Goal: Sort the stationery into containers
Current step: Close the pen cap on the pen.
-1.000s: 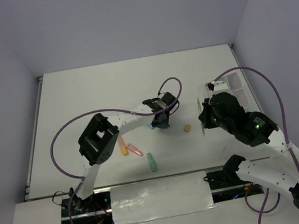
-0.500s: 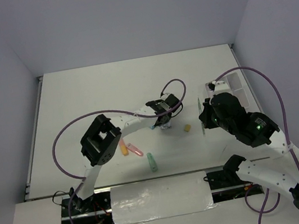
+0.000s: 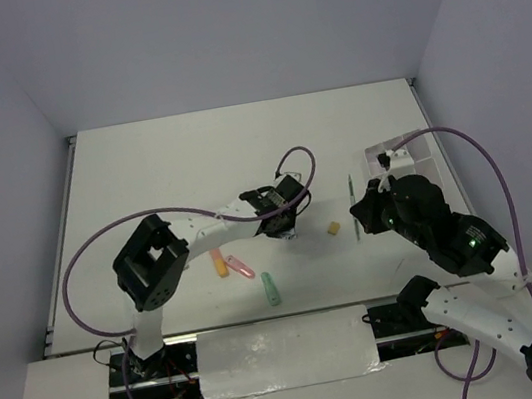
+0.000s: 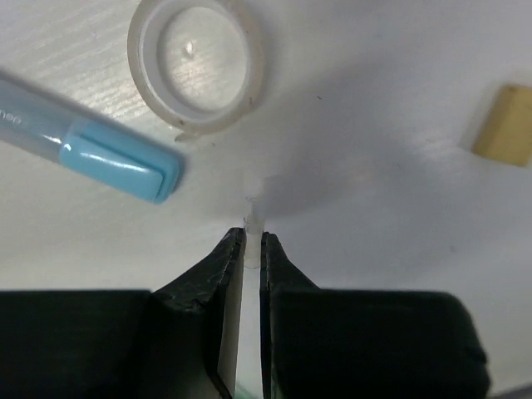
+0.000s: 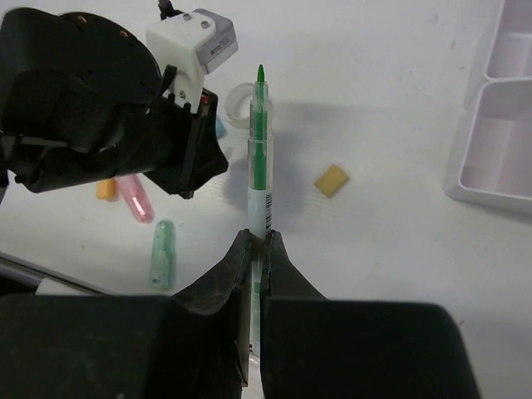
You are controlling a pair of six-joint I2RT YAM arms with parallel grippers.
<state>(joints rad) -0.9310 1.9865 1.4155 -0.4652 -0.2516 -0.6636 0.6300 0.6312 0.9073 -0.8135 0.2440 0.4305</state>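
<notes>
In the left wrist view my left gripper is shut on a thin clear tube-like piece, and I cannot tell what it is. Just beyond it lie a clear tape ring, a blue marker and a tan eraser. My right gripper is shut on a thin green pen and holds it above the table, tip pointing away. The white divided tray is to its right. From above, the left gripper is left of the eraser and the right gripper is right of it.
Orange, pink and green markers lie near the front, left of my left gripper. The tray stands against the right wall. Purple cables arch over both arms.
The left arm's elbow has swung left and its gripper has shifted a little. The right gripper has moved slightly with the green pen still in it.
</notes>
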